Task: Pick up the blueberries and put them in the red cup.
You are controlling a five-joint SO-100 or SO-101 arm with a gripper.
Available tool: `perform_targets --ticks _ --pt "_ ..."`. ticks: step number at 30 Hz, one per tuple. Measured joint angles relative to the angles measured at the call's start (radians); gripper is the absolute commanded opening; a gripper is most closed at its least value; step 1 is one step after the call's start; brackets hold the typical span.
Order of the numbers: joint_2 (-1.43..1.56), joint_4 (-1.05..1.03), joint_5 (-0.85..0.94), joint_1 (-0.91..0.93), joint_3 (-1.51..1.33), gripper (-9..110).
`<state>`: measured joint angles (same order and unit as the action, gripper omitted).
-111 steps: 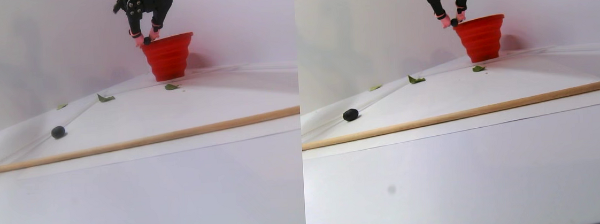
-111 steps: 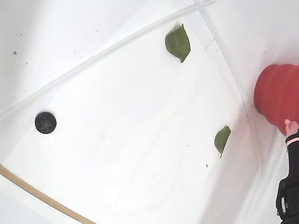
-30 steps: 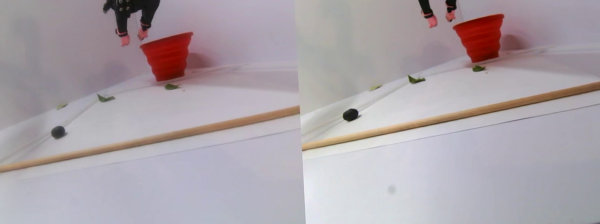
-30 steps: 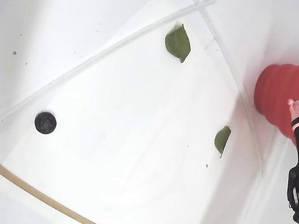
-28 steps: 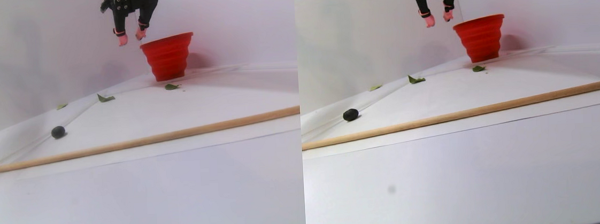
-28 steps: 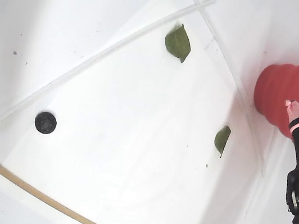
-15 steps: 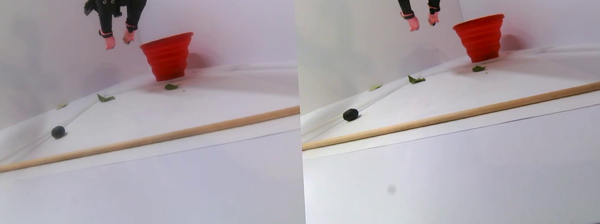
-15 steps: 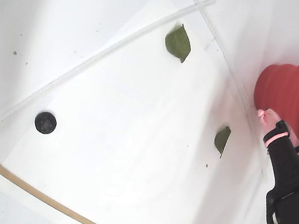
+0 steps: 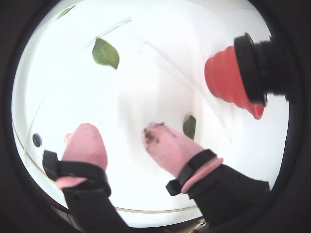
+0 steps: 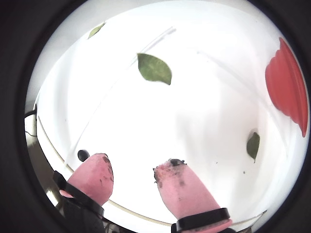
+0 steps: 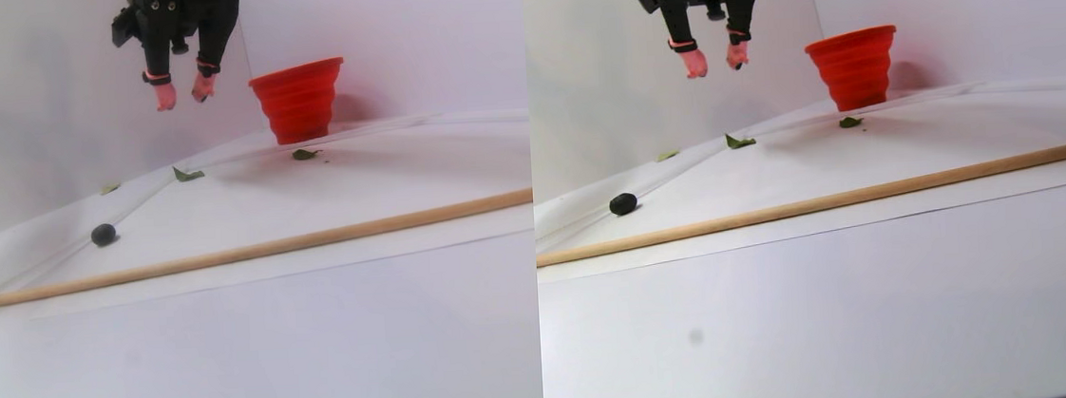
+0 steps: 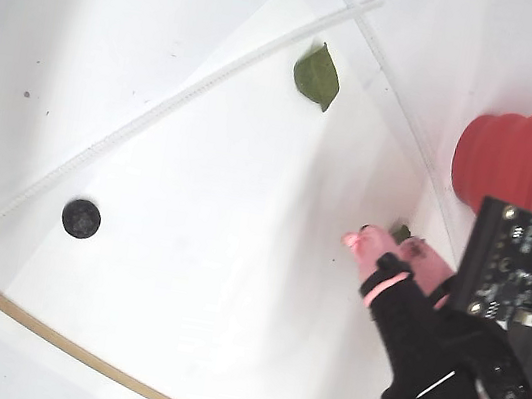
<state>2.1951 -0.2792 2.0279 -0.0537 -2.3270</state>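
Pink-tipped, our gripper [image 11: 183, 92] is hanging in the air with its fingers spread and nothing between them, left of the red cup [image 11: 298, 101] in the stereo pair view. One blueberry [image 12: 81, 218] is lying on the white sheet [image 12: 228, 244], well apart from the cup, near the wooden rod [image 11: 250, 249]

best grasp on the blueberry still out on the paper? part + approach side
Take the blueberry across its middle, coming straight down from above, I'd judge. It is small and roundish, and sits alone on the flat white paper, so no side is blocked. The clear tube runs close by; setting the open gripper jaws along it should avoid a snag.
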Motion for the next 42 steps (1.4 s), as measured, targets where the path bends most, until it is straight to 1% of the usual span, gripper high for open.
perform_targets --ticks 18,31,42 --pt "0.137 -0.021 0.067 -0.084 -0.206 16" --pt "0.126 -0.020 0.083 -0.163 -0.236 16" --pt "0.028 0.075 0.087 -0.209 -0.281 16"
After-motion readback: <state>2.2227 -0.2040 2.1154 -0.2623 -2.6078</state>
